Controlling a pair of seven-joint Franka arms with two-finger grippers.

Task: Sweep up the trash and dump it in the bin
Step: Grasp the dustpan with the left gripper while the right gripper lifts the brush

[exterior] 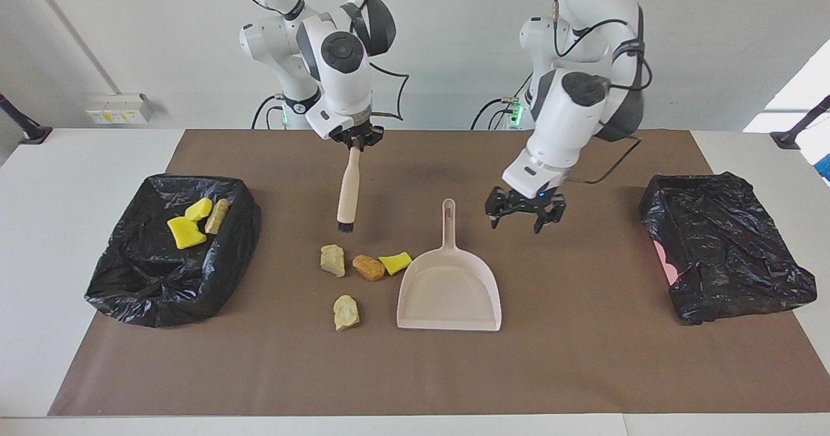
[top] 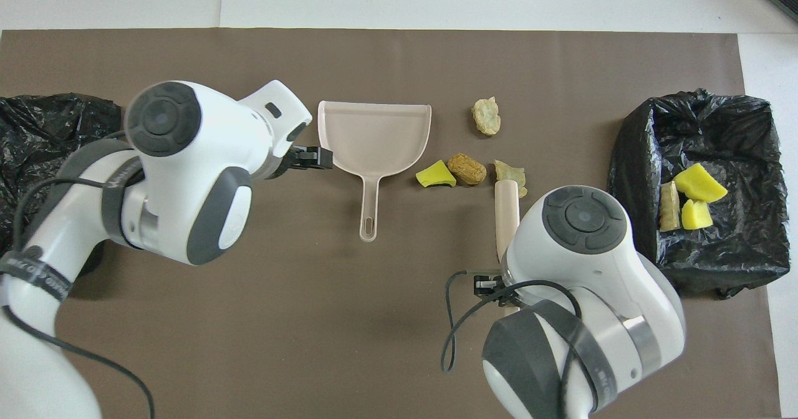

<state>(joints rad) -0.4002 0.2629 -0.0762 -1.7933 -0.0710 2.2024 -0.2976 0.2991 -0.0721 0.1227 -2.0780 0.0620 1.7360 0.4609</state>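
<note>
Trash (exterior: 345, 268) lies clear facing; overhead, brush (top: 506, 218) overlaps one scrap.

A brown mat (exterior: 583, 371) covers the white table (exterior: 52, 183), with an electrical box (exterior: 120, 108) on the wall.
</note>
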